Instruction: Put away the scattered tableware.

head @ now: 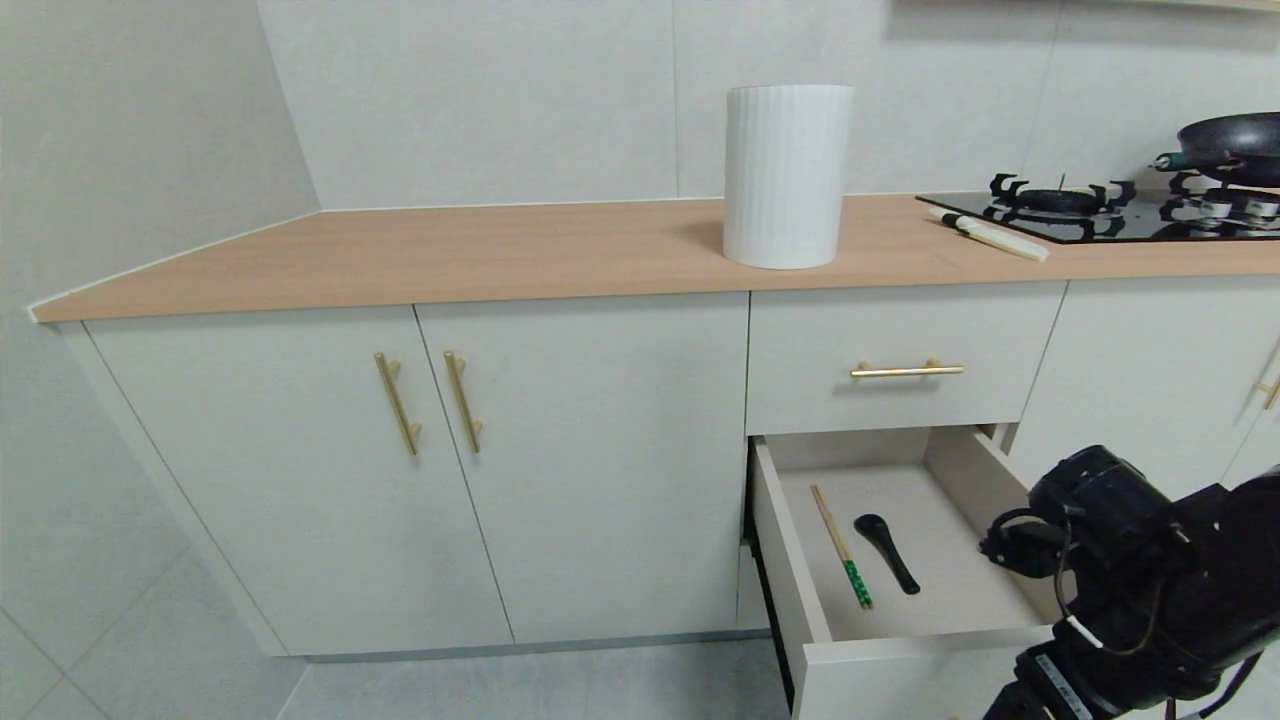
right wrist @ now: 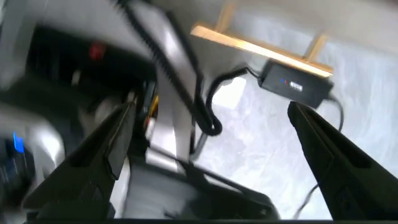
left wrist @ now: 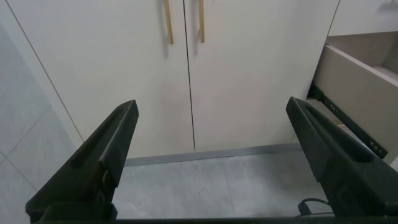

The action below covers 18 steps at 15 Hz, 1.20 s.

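**A:** Head view first. Where is the tableware?

**B:** Inside the open drawer [head: 790, 560]. A pair of chopsticks [head: 840, 548] lies on its floor, and a black spoon [head: 886, 552] lies just beside them, apart from them. Above the drawer, on the wooden counter [head: 450, 255], stands a white ribbed canister [head: 787, 175]. Up and to the right of the drawer, a pale long utensil [head: 990, 235] rests at the edge of the hob [head: 1100, 215], which carries a black pan [head: 1235, 145]. The right arm [head: 1130, 560] sits at the drawer's right front corner.

**A:** And the left wrist view?

**B:** The left gripper [left wrist: 212, 109] is spread wide and holds nothing. It faces the cabinet doors [left wrist: 186, 74] to the left of the drawer [left wrist: 367, 68], low over the floor.

**A:** The right wrist view?

**B:** The right gripper [right wrist: 211, 111] is also spread wide and empty. Beyond it are a black box [right wrist: 292, 84] with a cable and a gold bar handle. I cannot tell how these lie relative to the drawer.
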Motion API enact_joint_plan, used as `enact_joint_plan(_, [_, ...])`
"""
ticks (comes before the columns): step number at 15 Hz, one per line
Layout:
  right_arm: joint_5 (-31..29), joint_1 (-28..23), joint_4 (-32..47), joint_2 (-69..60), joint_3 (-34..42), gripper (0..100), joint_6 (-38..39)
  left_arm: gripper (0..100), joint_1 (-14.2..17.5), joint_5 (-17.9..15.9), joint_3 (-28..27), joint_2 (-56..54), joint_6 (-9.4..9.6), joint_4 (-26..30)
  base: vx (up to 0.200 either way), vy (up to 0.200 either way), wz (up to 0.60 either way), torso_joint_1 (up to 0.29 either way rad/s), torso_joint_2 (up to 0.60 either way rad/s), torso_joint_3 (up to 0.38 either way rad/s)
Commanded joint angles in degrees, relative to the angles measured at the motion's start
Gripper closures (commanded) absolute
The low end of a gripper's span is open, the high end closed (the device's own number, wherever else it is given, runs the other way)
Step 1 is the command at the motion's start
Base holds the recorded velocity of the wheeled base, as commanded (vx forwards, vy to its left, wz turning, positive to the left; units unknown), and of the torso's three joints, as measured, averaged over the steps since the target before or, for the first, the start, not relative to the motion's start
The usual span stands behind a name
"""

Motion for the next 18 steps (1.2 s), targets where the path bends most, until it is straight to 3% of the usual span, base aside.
enact_joint_plan(1, [-1.47, 0.03, -0.95, 4.71, -1.67, 0, 2.19, 0, -0.02, 0.01, 0.0, 0.0, 0.01, 0.0, 0.0, 0.0, 0.0, 0.0, 0.0, 0.0])
enact_joint_plan(5, [-7.27, 0.39, -7.28, 8.75, -2.02, 0, 8.16, 0, -0.02, 0.01, 0.0, 0.0, 0.01, 0.0, 0.0, 0.0, 0.0, 0.0, 0.0, 0.0])
enact_joint_plan(18, [-11.4, 0.21, -22.75, 13.58, -3.52, 0, 13.88, 0, -0.02, 0.01, 0.0, 0.0, 0.01, 0.0, 0.0, 0.0, 0.0, 0.0, 0.0, 0.0])
